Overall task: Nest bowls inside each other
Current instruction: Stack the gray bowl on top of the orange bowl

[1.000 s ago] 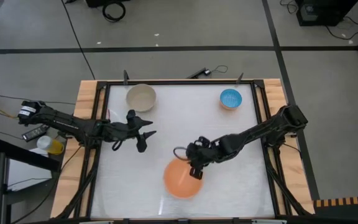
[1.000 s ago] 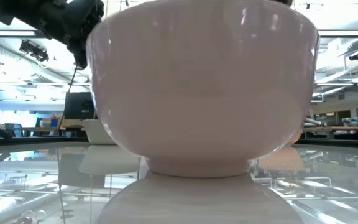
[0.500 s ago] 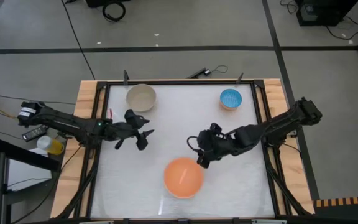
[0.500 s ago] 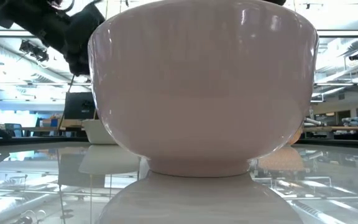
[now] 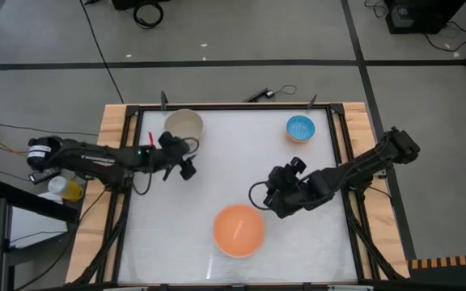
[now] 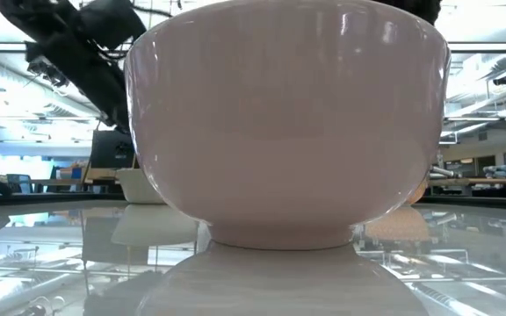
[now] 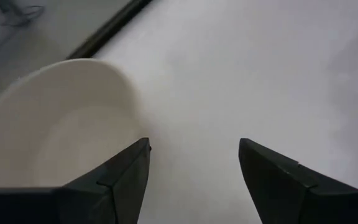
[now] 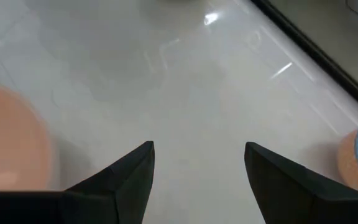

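A peach-orange bowl (image 5: 239, 229) stands upright near the table's front edge. A beige-tan bowl (image 5: 184, 125) is at the far left and a small blue bowl (image 5: 300, 128) at the far right. A large pale bowl (image 6: 288, 123) fills the low view, resting on its foot; it is the peach-orange one. My left gripper (image 5: 188, 160) is open just near of the beige-tan bowl (image 7: 55, 124), with table between its fingers (image 7: 194, 155). My right gripper (image 5: 275, 200) is open above the table, right of and beyond the peach-orange bowl (image 8: 8, 149).
A black frame (image 5: 233, 106) runs round the white table top, with wooden boards (image 5: 112, 145) outside it. Bare white surface (image 5: 241, 153) lies between the three bowls. The left arm (image 6: 86, 53) crosses the low view's upper left.
My right gripper has drawn away from the peach-orange bowl's far rim, going up and toward the table's right edge; the bowl stays on the table. My left gripper has swung toward the far edge, closer to the beige-tan bowl, and tipped downward.
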`<state>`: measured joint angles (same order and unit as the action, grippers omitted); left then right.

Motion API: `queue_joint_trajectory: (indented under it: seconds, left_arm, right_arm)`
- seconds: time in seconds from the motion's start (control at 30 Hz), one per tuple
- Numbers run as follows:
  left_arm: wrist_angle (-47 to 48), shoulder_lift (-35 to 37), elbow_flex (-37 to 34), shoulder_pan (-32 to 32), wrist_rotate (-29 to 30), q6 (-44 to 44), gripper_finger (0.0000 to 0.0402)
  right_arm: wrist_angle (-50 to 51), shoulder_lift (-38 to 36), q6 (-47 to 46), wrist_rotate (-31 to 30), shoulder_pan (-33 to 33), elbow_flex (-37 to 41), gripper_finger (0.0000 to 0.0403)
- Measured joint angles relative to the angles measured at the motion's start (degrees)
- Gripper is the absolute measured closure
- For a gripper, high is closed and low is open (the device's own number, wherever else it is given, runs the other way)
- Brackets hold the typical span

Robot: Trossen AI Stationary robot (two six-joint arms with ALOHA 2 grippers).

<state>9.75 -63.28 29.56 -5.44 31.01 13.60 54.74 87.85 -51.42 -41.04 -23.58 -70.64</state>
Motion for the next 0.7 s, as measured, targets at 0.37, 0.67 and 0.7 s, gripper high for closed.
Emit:
queue_joint_trajectory:
  seconds: [0.37,0.67,0.7]
  left_arm:
    - [-0.09,-4.12,0.00,-18.44,-12.91,-11.27,0.0154]
    - [-0.53,-8.75,0.02,-21.19,-11.92,-20.62,0.0264]
    - [-0.80,-9.17,0.02,-21.20,-11.86,-21.00,0.0287]
  right_arm:
    - [-13.70,-0.98,3.57,6.92,6.16,12.45,0.0151]
    - [-21.60,-5.66,6.49,9.20,7.93,17.82,0.0156]
    - [-21.77,-6.34,6.61,9.19,7.98,17.97,0.0160]
